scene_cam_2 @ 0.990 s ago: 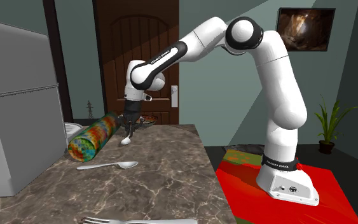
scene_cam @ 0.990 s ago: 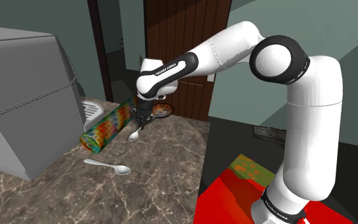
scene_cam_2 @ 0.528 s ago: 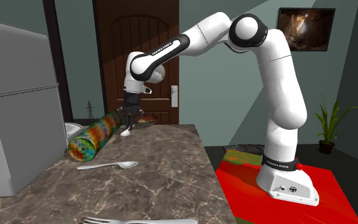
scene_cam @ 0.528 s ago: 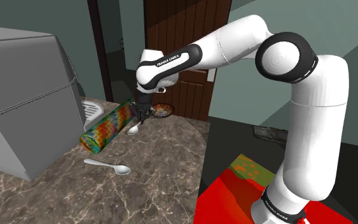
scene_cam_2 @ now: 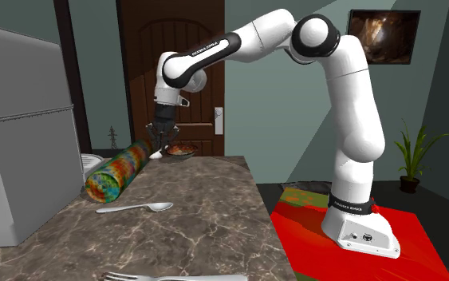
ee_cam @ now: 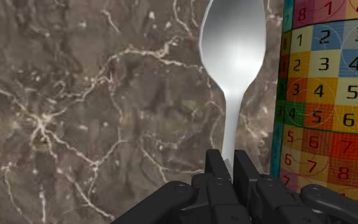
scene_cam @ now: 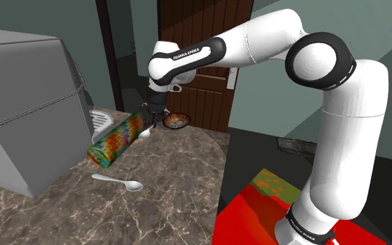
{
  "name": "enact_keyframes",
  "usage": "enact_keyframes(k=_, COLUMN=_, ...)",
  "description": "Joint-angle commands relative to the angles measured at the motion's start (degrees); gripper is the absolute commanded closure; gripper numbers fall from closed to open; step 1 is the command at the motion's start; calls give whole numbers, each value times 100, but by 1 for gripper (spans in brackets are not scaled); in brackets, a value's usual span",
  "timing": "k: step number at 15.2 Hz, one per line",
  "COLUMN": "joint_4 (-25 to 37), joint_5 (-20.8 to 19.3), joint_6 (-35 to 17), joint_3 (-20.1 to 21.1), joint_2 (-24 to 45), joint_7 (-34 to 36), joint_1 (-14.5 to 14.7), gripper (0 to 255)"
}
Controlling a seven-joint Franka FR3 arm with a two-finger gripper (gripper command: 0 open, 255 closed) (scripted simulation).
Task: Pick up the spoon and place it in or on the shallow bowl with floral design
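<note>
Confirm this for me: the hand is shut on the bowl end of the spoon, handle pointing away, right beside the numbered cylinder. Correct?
Not quite. The wrist view shows the hand shut on the handle of the spoon, with the bowl end pointing away. It is beside the numbered cylinder, as you said.

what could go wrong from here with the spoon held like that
1. The hand pinches the spoon by its thin handle alone, so it may swing or slip on the way.
2. The cylinder lies right beside the spoon; a sideways move could knock it.
3. The bowl looks narrower than the spoon is long, so the spoon may tip out when let go.
</note>
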State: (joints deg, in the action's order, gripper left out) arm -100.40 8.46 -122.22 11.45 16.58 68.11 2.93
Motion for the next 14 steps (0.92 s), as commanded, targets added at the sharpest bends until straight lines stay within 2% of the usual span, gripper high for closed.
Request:
enact_keyframes(k=1, joint_4=87, joint_5=0, joint_6=137, joint_3=-1, joint_2=-49, joint_7=13, joint_1=-7, gripper=255)
enact_keyframes(k=7, joint_4=345, joint_5=-7, joint_6=493, joint_3=-1, joint_2=-151, joint_7=64, joint_1=-13, gripper=255)
enact_keyframes(k=14, joint_4=591, joint_5=121, joint_6=815, joint_3=-291, joint_2=-74, joint_7=-793, joint_1=-576, gripper=255)
